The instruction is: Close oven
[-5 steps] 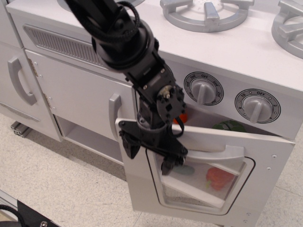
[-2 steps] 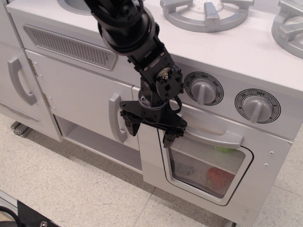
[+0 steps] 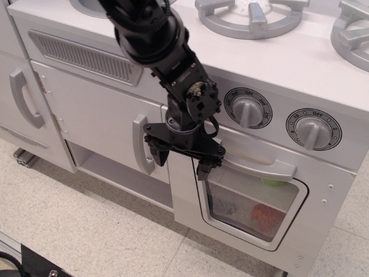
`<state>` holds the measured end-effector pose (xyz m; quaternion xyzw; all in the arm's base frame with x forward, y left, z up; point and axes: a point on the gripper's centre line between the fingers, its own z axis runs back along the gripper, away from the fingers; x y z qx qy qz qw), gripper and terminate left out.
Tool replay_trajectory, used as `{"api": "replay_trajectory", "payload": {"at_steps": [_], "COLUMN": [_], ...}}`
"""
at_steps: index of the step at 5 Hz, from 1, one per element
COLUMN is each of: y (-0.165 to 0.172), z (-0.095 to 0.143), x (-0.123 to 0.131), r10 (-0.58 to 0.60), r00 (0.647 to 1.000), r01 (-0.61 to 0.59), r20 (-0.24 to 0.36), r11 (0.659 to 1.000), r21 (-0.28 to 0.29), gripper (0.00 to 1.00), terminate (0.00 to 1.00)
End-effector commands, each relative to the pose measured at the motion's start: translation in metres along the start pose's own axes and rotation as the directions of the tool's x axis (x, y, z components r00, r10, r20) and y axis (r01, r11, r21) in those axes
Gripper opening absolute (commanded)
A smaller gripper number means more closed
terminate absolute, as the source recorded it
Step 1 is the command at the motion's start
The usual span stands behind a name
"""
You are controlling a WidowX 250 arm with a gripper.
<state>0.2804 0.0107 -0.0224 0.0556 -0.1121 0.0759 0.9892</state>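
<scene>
Jaws spread wide, gripping nothing, gripper (image 3: 180, 157) pressed flat against the upper left corner of the oven door (image 3: 262, 202). Probably posed this way to push with the fingers' broad face rather than pinch. Just right of the jaws, grey bar handle (image 3: 262, 167), untouched. Below and right, clear window (image 3: 253, 205), with a red thing and a green thing dimly visible behind it on the shelves. Door upright and nearly flush with the oven front, so closing looks finished or all but finished. Above right, two knobs (image 3: 248, 108). Left of the jaws, cabinet door (image 3: 95, 115) with vertical handle (image 3: 138, 144).
</scene>
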Motion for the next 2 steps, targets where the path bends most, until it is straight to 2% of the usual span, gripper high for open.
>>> {"api": "replay_trajectory", "payload": {"at_steps": [1,2], "y": [0.0080,0.0080], "z": [0.0319,0.0319], "x": [-0.0083,-0.0083], "r10": [-0.069,-0.069], "r00": [0.997,0.997], "r01": [0.066,0.066], "r20": [-0.046,-0.046], "r11": [0.996,0.996], "r21": [-0.066,-0.066], "gripper": [1.00,1.00], "terminate": [0.00,1.00]}}
